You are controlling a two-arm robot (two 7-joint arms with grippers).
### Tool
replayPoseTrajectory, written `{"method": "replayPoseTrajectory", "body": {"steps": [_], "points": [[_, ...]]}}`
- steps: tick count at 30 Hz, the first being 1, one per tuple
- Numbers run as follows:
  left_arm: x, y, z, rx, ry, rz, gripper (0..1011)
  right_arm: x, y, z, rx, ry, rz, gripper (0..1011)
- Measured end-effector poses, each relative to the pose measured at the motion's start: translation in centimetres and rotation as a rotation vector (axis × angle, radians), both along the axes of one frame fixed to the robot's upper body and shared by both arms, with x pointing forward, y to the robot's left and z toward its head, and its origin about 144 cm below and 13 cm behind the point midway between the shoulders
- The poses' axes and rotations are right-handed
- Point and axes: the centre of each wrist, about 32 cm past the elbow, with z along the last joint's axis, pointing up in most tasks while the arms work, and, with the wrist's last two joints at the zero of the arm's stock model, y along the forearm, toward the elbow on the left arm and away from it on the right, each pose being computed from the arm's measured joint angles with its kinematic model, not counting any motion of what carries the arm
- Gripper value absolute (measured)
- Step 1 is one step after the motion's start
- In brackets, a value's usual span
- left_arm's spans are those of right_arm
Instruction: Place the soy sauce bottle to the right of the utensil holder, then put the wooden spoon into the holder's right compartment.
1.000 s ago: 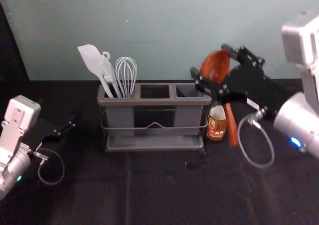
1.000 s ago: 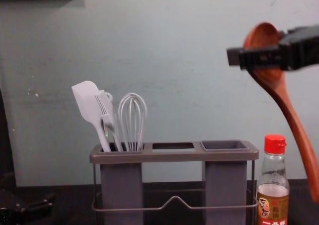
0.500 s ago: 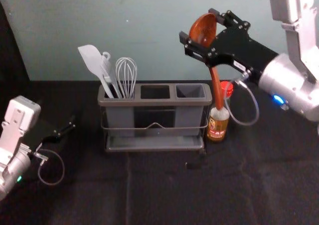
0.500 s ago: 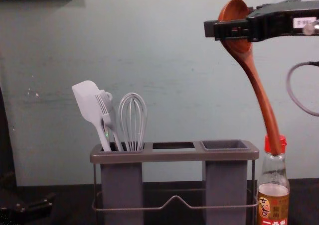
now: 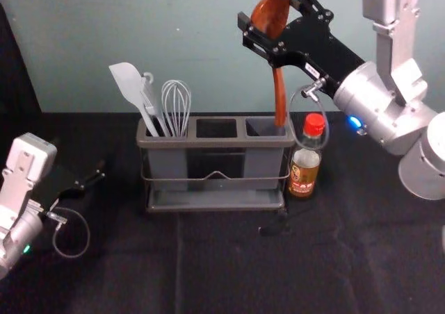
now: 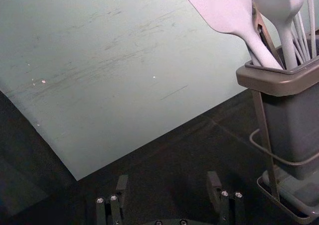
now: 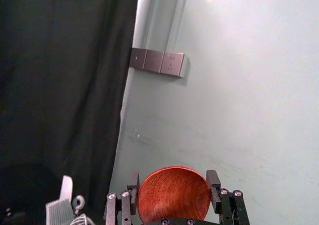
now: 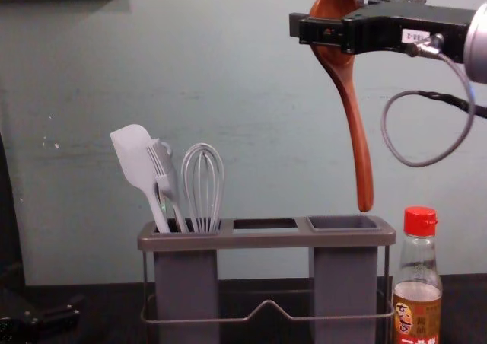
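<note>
High over the holder's right end, my right gripper (image 5: 265, 18) is shut on the bowl of the wooden spoon (image 5: 279, 95); in the right wrist view the gripper (image 7: 172, 185) has the bowl (image 7: 173, 195) between its fingers. The spoon's handle (image 8: 358, 150) hangs down, its tip just above the right compartment (image 8: 344, 222) in the chest view. The utensil holder (image 5: 215, 144) stands upright. Right beside it stands the soy sauce bottle (image 5: 304, 162) with a red cap. My left gripper (image 5: 93, 178) is parked at the left, open in the left wrist view (image 6: 168, 185).
A white spatula (image 5: 128, 86), a brush (image 8: 163, 169) and a whisk (image 5: 176, 104) stand in the holder's left compartment. The wall (image 8: 251, 78) rises behind the dark table (image 5: 229, 265). A small dark object (image 5: 272, 229) lies in front of the holder.
My right gripper has moved left and up with the spoon. The handle has swung from beside the bottle, past its cap, to over the holder's right end. The left arm has stayed still.
</note>
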Motion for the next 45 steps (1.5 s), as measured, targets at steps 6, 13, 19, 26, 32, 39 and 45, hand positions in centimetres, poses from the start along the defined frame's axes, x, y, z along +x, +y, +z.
{"method": "replayPoseTrajectory", "body": {"steps": [6,13,19,26,32,39,45], "points": [[0.0,0.0,0.0,0.000,0.000,0.000,1011,0.9,0.4,-0.6,0.029,-0.007,-0.007,836],[0.0,0.0,0.0,0.000,0.000,0.000,1011,1.6,0.8,-1.8,0.054,0.000,-0.013,836],[0.0,0.0,0.0,0.000,0.000,0.000,1011,2.1,1.1,-3.2,0.079,-0.020,-0.019,836],[0.0,0.0,0.0,0.000,0.000,0.000,1012,2.3,1.6,-5.3,0.095,-0.035,-0.030,836],[0.0,0.0,0.0,0.000,0.000,0.000,1011,2.2,1.8,-6.9,0.106,-0.028,-0.040,836],[0.0,0.0,0.0,0.000,0.000,0.000,1012,2.0,1.9,-8.2,0.118,-0.018,-0.051,836],[0.0,0.0,0.0,0.000,0.000,0.000,1011,1.8,1.8,-9.1,0.126,-0.005,-0.057,836]]}}
